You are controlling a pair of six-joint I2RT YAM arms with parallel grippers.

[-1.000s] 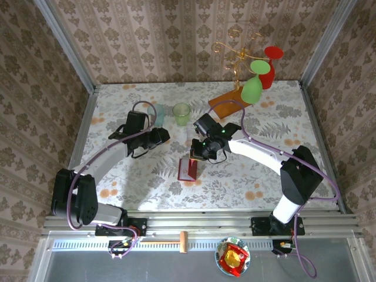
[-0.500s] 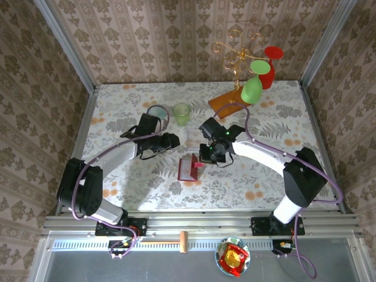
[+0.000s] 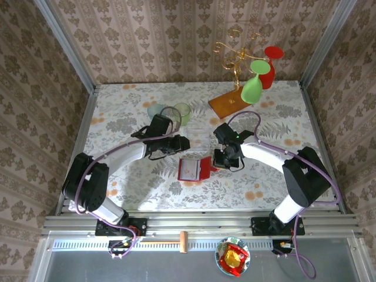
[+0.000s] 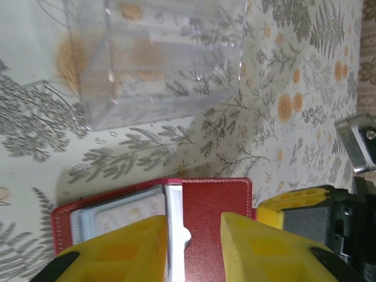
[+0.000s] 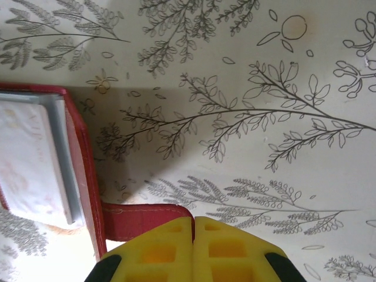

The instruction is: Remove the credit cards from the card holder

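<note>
A mock home inside a lab rig: wallpapered walls, floral tablecloth, aluminium rail.

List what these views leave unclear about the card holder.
- Card count: in the left wrist view the left gripper covers the lower part of the card holder.
- Card print: the pale card is cut by the right wrist frame edge; too small from above.
- End of the tab: hidden under the right gripper.
</note>
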